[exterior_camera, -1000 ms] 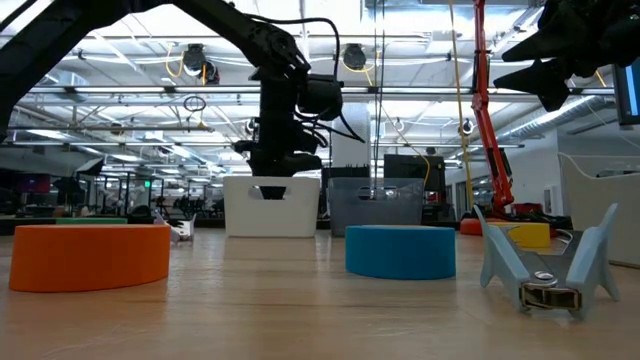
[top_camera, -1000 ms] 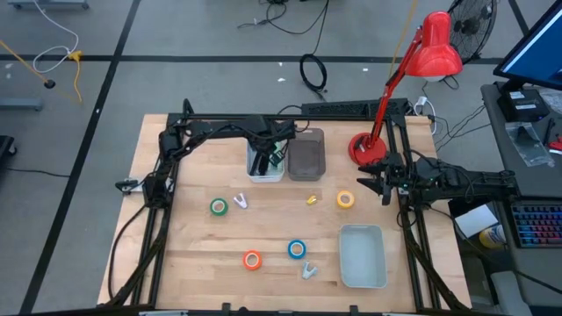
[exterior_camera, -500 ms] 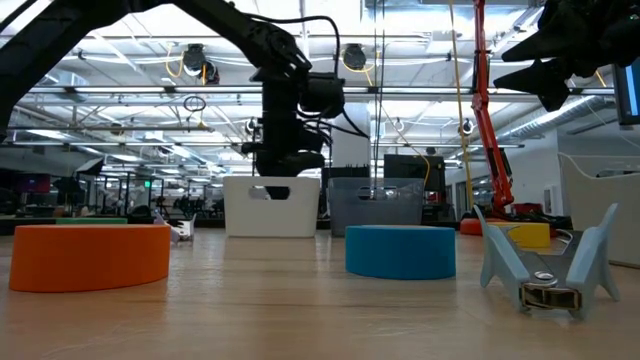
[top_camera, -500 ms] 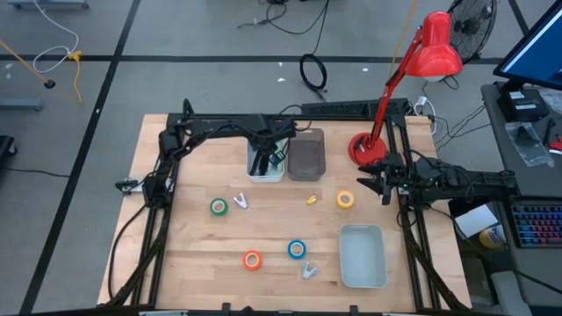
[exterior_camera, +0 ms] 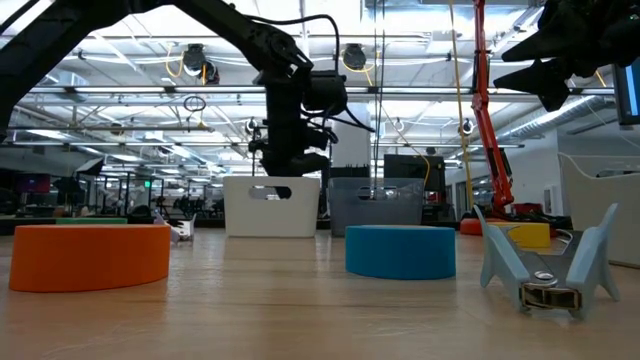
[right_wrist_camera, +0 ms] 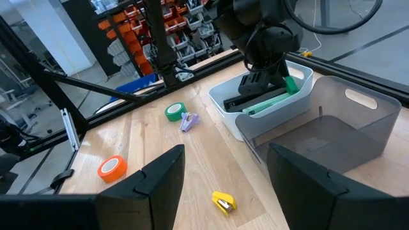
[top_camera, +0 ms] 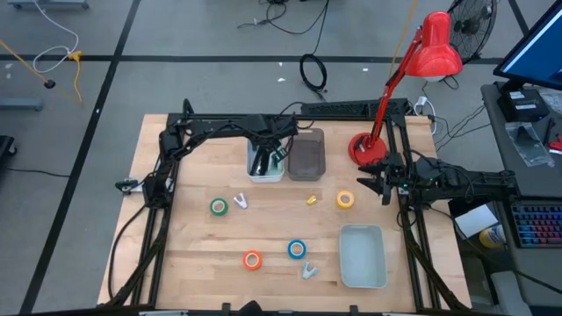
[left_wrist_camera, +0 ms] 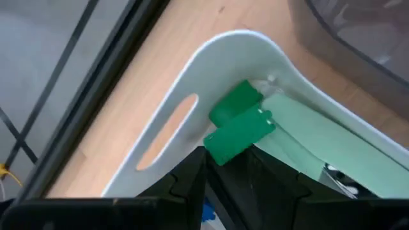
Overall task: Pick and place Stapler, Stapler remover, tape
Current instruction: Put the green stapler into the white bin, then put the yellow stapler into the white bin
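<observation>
Working from the 6 o'clock edge of the bench [top_camera: 176,263] outward. A grey staple remover [top_camera: 306,270] sits closest, with the blue tape [top_camera: 297,249] just beside it. The orange tape [top_camera: 252,260] is a bit toward 9, and a pale tray [top_camera: 363,279] is over toward 4. Mid-bench there's the green tape [top_camera: 218,207] at about 9 with a small purple remover [top_camera: 240,202] next to it. The yellow tape [top_camera: 345,199] is toward 3, with a little yellow thing [top_camera: 312,200] beside it that I can't identify.

The action is past centre toward 12. The left gripper [top_camera: 262,163] is down in the white bin [top_camera: 266,178], right on the green stapler [left_wrist_camera: 239,131]. The stapler lies tilted inside, against the bin's wall. I honestly can't tell if it's pinching the stapler or has let go.

My take: this is the drop-off.
- If it's holding on, only release once the stapler rests on the bin floor.
- Then pull straight up so nothing snags the rim or drags the stapler back out.
- The grey bin [top_camera: 306,155] touches the white one on the 3 o'clock side, so don't swing that way.

The right gripper [top_camera: 364,183] waits at 3 o'clock with its fingers about half open and empty, near the yellow tape, so that would be an easy next grab.
</observation>
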Robot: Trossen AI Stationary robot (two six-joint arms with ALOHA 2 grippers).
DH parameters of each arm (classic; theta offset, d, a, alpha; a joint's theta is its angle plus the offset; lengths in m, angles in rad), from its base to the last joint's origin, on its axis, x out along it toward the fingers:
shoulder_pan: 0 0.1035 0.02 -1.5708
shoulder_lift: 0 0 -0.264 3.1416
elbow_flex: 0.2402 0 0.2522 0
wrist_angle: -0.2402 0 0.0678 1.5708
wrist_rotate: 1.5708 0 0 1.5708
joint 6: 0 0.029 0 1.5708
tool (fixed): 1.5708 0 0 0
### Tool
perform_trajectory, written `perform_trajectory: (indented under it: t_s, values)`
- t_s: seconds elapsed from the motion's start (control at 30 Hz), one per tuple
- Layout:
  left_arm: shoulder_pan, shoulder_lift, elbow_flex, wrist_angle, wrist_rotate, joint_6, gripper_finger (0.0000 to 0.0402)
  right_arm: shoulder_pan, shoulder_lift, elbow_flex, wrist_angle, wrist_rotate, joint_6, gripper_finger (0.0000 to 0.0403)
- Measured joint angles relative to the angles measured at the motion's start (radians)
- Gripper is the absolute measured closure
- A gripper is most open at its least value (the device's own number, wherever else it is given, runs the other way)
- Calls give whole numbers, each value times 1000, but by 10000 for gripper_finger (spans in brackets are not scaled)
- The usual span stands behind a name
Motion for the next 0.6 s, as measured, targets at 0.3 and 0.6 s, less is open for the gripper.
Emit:
perform_trajectory:
  t_s: [0.3, 0.6]
  values:
    - [1, 0, 0, 99, -19, 31, 282, 0, 0, 0, 0, 0, 18, 190]
    - [-2, -36, 13, 17, -44, 28, 282, 0, 0, 0, 0, 0, 26, 190]
